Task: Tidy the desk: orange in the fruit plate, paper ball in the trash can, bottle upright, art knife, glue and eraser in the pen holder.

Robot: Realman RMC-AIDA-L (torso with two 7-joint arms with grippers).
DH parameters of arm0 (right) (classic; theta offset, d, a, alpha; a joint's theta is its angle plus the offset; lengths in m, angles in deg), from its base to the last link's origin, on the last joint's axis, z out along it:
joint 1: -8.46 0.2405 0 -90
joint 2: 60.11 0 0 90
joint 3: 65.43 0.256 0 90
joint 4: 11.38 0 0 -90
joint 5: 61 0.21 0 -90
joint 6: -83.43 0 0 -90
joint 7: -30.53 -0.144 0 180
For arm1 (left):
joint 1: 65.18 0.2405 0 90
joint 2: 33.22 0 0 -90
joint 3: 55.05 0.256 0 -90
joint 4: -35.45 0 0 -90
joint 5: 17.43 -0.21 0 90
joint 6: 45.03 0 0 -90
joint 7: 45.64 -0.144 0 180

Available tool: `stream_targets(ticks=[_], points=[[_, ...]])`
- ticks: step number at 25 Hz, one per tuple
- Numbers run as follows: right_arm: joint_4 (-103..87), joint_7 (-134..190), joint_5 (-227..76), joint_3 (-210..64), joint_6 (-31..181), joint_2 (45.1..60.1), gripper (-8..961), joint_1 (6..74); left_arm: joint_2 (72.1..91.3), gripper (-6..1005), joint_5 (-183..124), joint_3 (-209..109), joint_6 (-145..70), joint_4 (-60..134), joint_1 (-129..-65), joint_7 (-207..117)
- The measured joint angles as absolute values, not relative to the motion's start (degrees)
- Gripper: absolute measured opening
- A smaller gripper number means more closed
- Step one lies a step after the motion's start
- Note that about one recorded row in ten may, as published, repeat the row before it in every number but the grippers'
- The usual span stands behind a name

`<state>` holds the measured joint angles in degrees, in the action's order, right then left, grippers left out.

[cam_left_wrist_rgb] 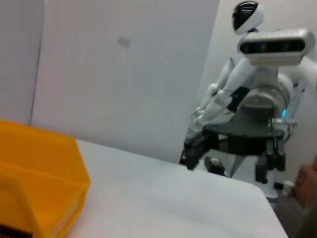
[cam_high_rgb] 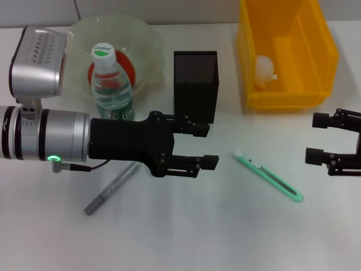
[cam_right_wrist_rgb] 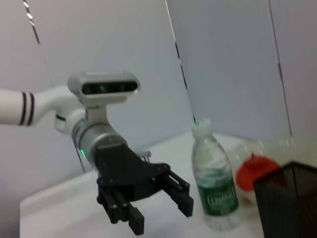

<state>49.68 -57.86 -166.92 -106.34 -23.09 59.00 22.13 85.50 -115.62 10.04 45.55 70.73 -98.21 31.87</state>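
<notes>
The bottle stands upright on the desk, just in front of the fruit plate. The orange lies in that plate. The black mesh pen holder stands mid-desk. A paper ball rests inside the yellow trash can. The art knife lies flat right of centre, and the glue lies at front left. My left gripper hovers open and empty in front of the pen holder. At the right edge, my right gripper is open and empty. The eraser is out of view.
The left arm's silver forearm stretches in from the left, beyond the glue's near end. A white robot stands beyond the desk's far edge in the left wrist view.
</notes>
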Motion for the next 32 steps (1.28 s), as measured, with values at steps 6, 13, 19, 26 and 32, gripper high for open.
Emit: stream_targets(ticks=[6, 13, 19, 26, 32], points=[[57.7, -77.8, -175.0, -106.5, -18.7, 58.55, 799, 27.3, 85.52, 692, -115.7, 10.5, 44.2, 70.4, -97.1, 31.8], [66.4, -99.6, -199.1, -113.7, -22.7, 56.72, 789, 40.2, 85.52, 691, -115.7, 10.6, 43.5, 70.3, -95.1, 31.7], [62.0, -107.2, -211.9, -123.2, -27.5, 56.27, 780, 52.4, 85.65, 691, -115.4, 10.6, 43.1, 69.3, -93.8, 30.6], [51.3, -106.9, -218.9, -131.2, -18.1, 59.07, 770, 58.1, 85.70, 690, -115.3, 10.6, 43.4, 66.7, -93.5, 27.8], [43.5, -108.1, -217.3, -135.3, -10.8, 59.35, 761, 60.4, 85.73, 690, -115.1, 10.6, 43.7, 66.2, -93.2, 24.5]])
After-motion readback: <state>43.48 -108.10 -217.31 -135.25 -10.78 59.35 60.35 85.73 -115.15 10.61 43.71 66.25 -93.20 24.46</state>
